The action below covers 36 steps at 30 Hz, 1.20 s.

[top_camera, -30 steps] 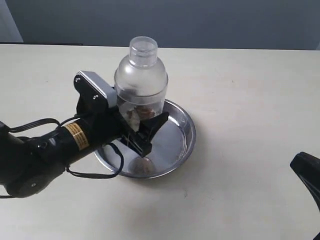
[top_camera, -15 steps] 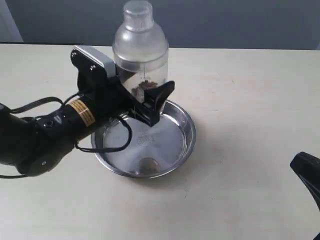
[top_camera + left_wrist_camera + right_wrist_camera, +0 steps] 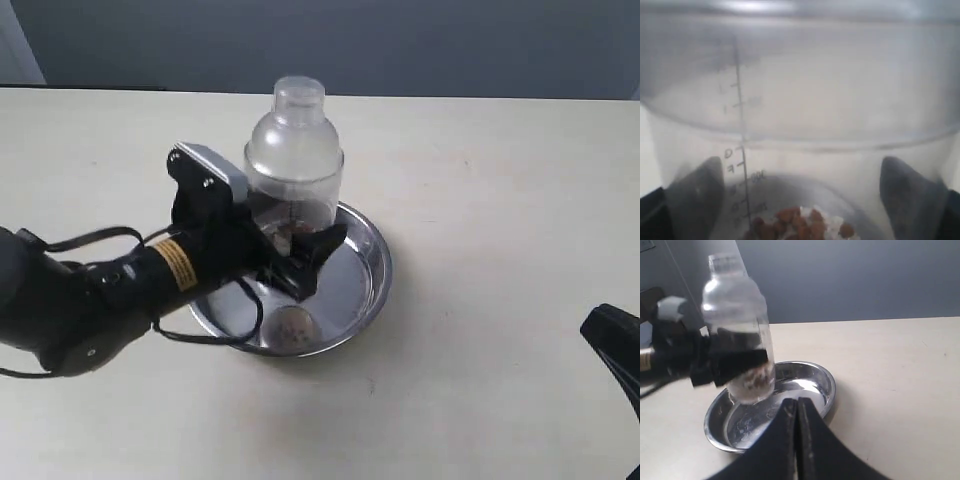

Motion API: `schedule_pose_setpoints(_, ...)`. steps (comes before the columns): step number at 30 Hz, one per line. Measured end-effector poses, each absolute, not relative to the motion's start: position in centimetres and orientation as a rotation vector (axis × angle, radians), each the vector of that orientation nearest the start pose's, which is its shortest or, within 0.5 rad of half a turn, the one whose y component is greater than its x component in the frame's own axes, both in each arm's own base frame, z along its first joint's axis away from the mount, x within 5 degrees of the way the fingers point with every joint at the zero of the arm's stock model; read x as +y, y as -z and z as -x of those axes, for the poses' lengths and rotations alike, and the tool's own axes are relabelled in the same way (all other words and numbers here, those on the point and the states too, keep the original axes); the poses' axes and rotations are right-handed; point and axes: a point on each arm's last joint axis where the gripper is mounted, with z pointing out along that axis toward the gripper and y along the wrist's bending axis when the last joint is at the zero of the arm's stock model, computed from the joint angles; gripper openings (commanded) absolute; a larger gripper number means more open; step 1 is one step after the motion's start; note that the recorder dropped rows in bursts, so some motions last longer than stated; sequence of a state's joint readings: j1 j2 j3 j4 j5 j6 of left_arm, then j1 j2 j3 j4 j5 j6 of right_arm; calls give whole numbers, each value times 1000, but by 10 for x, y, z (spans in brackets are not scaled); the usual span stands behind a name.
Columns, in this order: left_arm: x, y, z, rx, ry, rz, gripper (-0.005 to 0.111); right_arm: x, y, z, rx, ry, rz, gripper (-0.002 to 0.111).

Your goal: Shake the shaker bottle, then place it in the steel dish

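Note:
The shaker bottle is clear frosted plastic with brown and white granules near its base, and it stands upright in the air over the steel dish. My left gripper is shut on the bottle's lower body. Its dark fingers press both sides of the bottle, which fills the left wrist view. From the right wrist view the bottle hangs just above the dish, slightly blurred. My right gripper is shut with nothing in it and is held in the air at the table's right side.
The dish sits on a plain cream table. A dark grey wall runs behind the table's far edge. The left arm's black body and cable lie left of the dish.
The left gripper raised the bottle half a second ago and has now dropped it back down toward the dish, shifted slightly right. The right gripper has not moved.

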<state>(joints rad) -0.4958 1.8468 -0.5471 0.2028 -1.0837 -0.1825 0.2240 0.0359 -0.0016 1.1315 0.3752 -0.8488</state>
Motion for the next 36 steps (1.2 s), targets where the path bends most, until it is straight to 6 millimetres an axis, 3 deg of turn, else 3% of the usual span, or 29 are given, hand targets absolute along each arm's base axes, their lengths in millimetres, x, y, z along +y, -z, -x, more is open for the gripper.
schedule_pose_setpoints(1,-163,-174,-269,1569,599,-472,0,41,-197,-46,1703,-641,233,-1)
schedule_pose_setpoints(2,-164,-191,-269,1512,604,-472,0,41,-197,-46,1703,-641,233,-1)
schedule_pose_setpoints(4,-164,-207,-266,1471,594,-500,0,41,-197,-46,1703,-641,233,-1)
schedule_pose_setpoints(6,-163,-186,-262,1521,612,-504,0,41,-197,-46,1703,-641,233,-1)
schedule_pose_setpoints(7,-160,-163,-259,1615,638,-461,0,41,-197,-46,1703,-641,233,-1)
schedule_pose_setpoints(8,-159,-160,-259,1645,645,-436,0,41,-197,-46,1703,-641,233,-1)
schedule_pose_setpoints(11,-156,-199,-259,1548,617,-437,0,41,-197,-46,1703,-641,233,-1)
schedule_pose_setpoints(13,-157,-190,-258,1593,586,-473,0,41,-197,-46,1703,-641,233,-1)
schedule_pose_setpoints(16,-154,-155,-252,1713,614,-460,0,41,-197,-46,1703,-641,233,-1)
schedule_pose_setpoints(18,-154,-157,-251,1709,650,-425,0,41,-197,-46,1703,-641,233,-1)
schedule_pose_setpoints(23,-157,-245,-258,1475,636,-431,0,41,-197,-46,1703,-641,233,-1)
schedule_pose_setpoints(25,-154,-264,-256,1469,554,-467,0,41,-197,-46,1703,-641,233,-1)
schedule_pose_setpoints(26,-152,-263,-257,1505,516,-477,0,41,-197,-46,1703,-641,233,-1)
schedule_pose_setpoints(28,-150,-238,-256,1606,488,-489,0,41,-197,-46,1703,-641,233,-1)
schedule_pose_setpoints(30,-149,-193,-250,1717,507,-514,0,41,-197,-46,1703,-641,233,-1)
schedule_pose_setpoints(32,-151,-163,-242,1751,551,-524,0,41,-197,-46,1703,-641,233,-1)
schedule_pose_setpoints(34,-151,-160,-240,1730,605,-474,0,41,-197,-46,1703,-641,233,-1)
schedule_pose_setpoints(36,-151,-186,-245,1610,645,-418,0,41,-197,-46,1703,-641,233,-1)
